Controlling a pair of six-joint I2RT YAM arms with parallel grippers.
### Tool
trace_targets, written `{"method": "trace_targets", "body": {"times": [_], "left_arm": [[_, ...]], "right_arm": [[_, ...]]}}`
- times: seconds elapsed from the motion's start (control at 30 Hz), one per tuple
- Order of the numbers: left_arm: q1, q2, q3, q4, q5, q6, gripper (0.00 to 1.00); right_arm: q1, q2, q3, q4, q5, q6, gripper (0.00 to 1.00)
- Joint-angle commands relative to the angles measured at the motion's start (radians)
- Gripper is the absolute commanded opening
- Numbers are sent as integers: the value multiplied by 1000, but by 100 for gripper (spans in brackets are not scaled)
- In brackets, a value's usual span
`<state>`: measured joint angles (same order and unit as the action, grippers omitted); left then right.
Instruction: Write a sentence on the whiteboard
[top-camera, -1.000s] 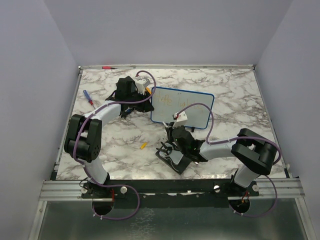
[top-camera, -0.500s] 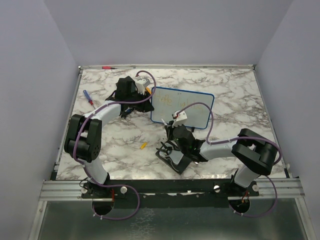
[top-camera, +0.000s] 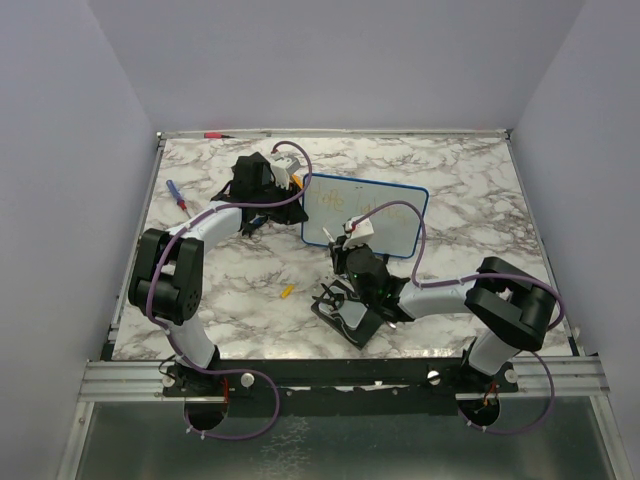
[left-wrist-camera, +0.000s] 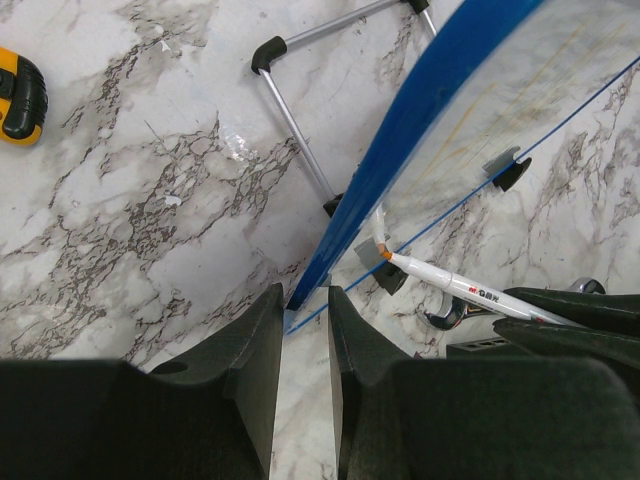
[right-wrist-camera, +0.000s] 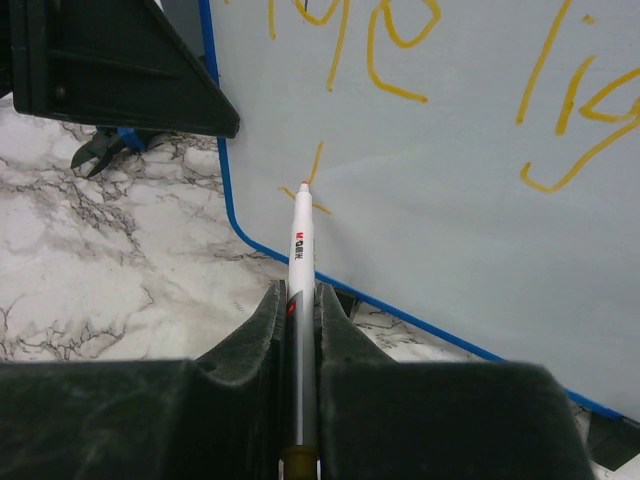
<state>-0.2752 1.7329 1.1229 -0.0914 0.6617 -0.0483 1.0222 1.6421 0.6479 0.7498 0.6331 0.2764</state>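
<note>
The whiteboard (top-camera: 385, 205) stands tilted on its wire stand (left-wrist-camera: 297, 125) on the desk (top-camera: 470, 170), at mid-width toward the far side, with its face turned to the right arm. The left claw (left-wrist-camera: 303, 305) is closed to a narrow gap on the blue rim at the board's left edge. This is judged to be a brace, so that pen pressure does not tip or swivel the board. The right claw (right-wrist-camera: 298, 295) is clamped tight on a white marker (right-wrist-camera: 300, 235), the barrel in line with the fingers. The tip is set against the board low down near the left rim, at a small stroke judged to begin a lower line of the sentence (right-wrist-camera: 385, 60). The orange-yellow words cannot be read whole: the upper line is cut off by the top of the right wrist view, and it is too faint in the top view. The exact contact of the left fingers with the rim is hidden by their own bulk. A yellow-and-black object (left-wrist-camera: 18, 95) is cut by the frame edge and was not identified.
</note>
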Motion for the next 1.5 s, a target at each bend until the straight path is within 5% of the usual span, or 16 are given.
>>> {"method": "trace_targets", "body": {"times": [0.0,1.47], "left_arm": [[-4,-6,18,19,-13,4,25],[-4,-7,18,19,-13,4,25]], "right_arm": [[9,-24,23,44,56,-30,0],[9,28,-4,-140,-8,145,0]]}}
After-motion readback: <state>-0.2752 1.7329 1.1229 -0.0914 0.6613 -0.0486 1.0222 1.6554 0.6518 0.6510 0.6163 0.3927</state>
